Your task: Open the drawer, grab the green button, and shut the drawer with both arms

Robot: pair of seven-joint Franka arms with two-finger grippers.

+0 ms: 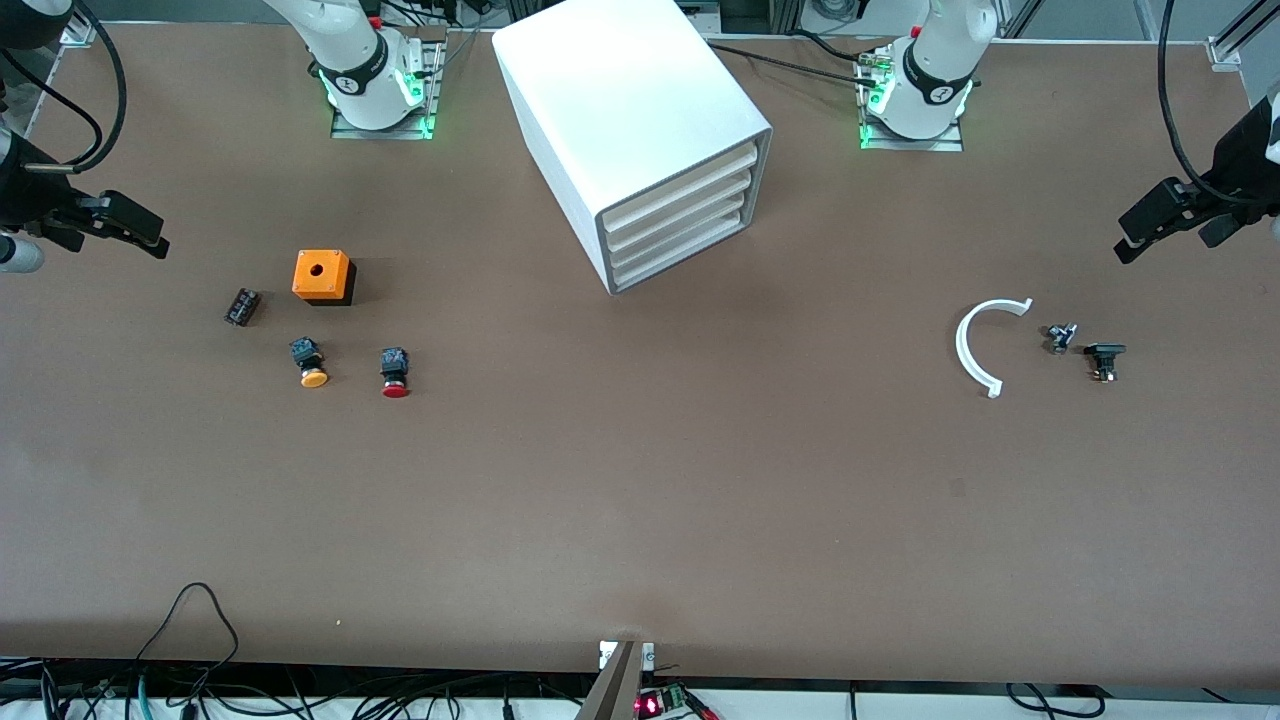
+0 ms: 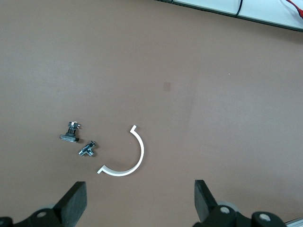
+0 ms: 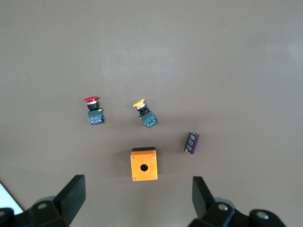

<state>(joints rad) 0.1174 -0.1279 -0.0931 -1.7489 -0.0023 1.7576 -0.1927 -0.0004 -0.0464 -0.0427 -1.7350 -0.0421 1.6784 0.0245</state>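
Note:
A white box cabinet (image 1: 640,130) stands at the back middle of the table with four off-white drawers (image 1: 680,215) stacked in it, all shut. The green-capped button is hidden. My left gripper (image 1: 1165,225) is open and empty, up over the table's edge at the left arm's end; in its wrist view (image 2: 140,201) it is just short of the white curved strip. My right gripper (image 1: 125,228) is open and empty, up over the right arm's end of the table; in its wrist view (image 3: 138,198) it is above the orange box.
At the right arm's end lie an orange box (image 1: 322,276) with a hole, a dark cylinder (image 1: 241,306), an orange-capped button (image 1: 310,363) and a red-capped button (image 1: 394,372). At the left arm's end lie a white curved strip (image 1: 975,345) and two small dark metal parts (image 1: 1060,337), (image 1: 1104,359).

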